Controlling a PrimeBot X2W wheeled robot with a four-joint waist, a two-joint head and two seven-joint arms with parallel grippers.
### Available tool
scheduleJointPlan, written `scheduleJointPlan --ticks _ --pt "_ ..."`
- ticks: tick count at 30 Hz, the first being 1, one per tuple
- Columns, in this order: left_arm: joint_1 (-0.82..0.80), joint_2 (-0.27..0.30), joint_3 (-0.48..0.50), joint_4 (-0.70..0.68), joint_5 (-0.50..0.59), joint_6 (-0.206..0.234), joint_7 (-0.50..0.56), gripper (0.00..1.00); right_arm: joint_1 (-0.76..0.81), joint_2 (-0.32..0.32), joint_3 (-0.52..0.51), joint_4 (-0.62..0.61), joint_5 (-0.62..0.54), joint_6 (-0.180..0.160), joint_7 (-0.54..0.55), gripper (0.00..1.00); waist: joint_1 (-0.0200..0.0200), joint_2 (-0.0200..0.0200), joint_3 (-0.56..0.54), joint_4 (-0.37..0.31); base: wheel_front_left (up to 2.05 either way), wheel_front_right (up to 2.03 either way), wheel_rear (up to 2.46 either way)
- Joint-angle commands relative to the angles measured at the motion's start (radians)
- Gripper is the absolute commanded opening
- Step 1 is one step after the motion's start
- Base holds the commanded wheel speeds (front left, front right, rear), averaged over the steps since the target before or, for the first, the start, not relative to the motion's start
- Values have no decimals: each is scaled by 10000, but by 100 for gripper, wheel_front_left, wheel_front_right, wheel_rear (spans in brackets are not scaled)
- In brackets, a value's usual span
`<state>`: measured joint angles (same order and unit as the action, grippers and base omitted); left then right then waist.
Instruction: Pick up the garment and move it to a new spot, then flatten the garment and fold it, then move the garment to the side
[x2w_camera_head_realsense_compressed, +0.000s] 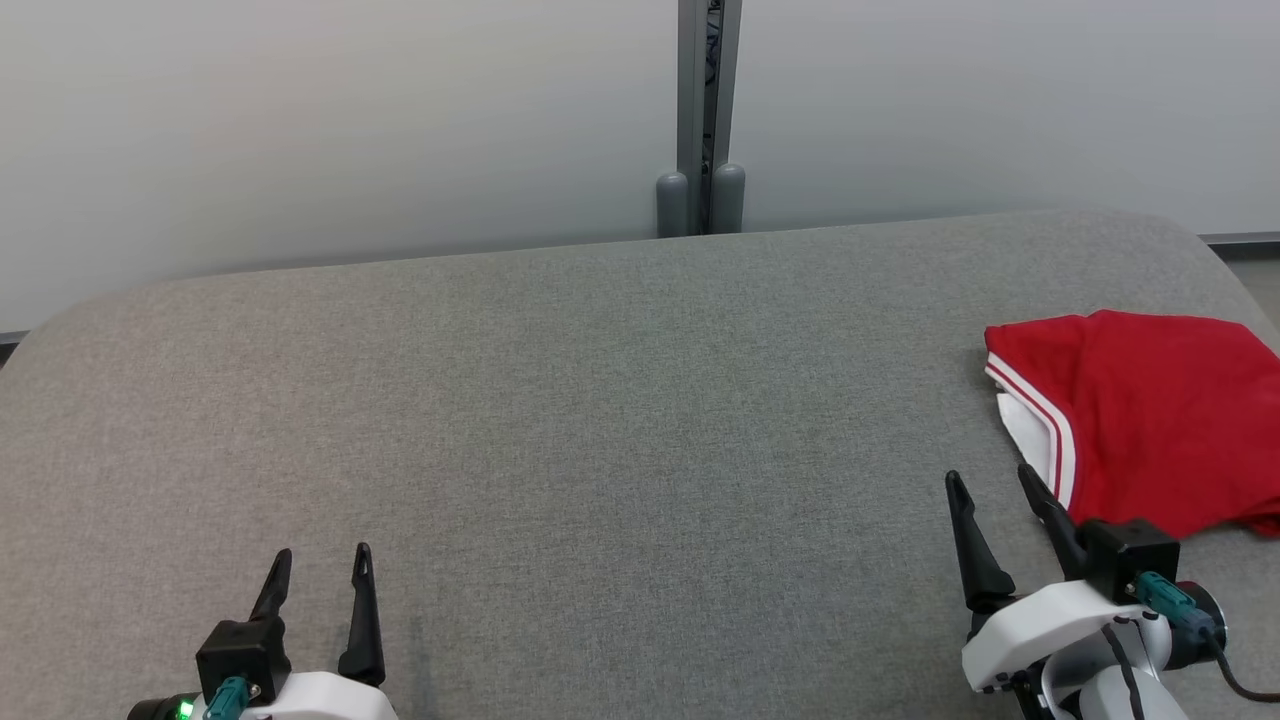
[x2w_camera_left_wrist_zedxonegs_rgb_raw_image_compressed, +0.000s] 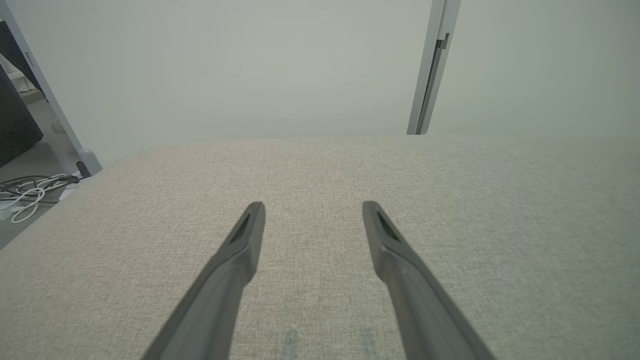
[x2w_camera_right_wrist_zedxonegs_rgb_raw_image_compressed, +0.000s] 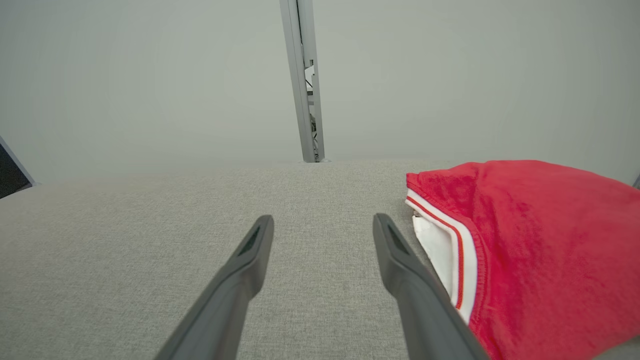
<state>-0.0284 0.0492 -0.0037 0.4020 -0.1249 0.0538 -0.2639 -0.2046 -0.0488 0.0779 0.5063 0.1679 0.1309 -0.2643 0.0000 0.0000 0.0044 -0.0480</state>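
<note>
folded red garment (x2w_camera_head_realsense_compressed: 1160, 420) cut off at head view's right edge.

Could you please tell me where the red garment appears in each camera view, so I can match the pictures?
Head view: the red garment lies at the right edge of the grey cushion, just past the right tool.
Left wrist view: look for the grey post, upper right, behind the cushion.
Right wrist view: right side, beside the tool's right-hand finger.
Shared landmark: the grey post at the wall.
</note>
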Motion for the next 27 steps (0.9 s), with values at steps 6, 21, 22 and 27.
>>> scheduleJointPlan --ticks 6,21,22,27 --pt "-60 39 -24 22 -62 77 4 100 -74 -53 26 204 -189 -3 6 100 0 0 67 -14 0 0 0" --pt "-117 38 -49 83 -52 121 4 100 -108 -53 54 422 -376 -3 6 100 0 0 149 -30 0 0 0" --pt "-112 38 -46 80 -53 123 4 100 -110 -55 64 437 -359 -3 6 100 0 0 156 -31 0 0 0" --pt "-117 37 -53 86 -69 108 4 100 -130 -55 88 506 -305 -3 6 100 0 0 176 -20 0 0 0"
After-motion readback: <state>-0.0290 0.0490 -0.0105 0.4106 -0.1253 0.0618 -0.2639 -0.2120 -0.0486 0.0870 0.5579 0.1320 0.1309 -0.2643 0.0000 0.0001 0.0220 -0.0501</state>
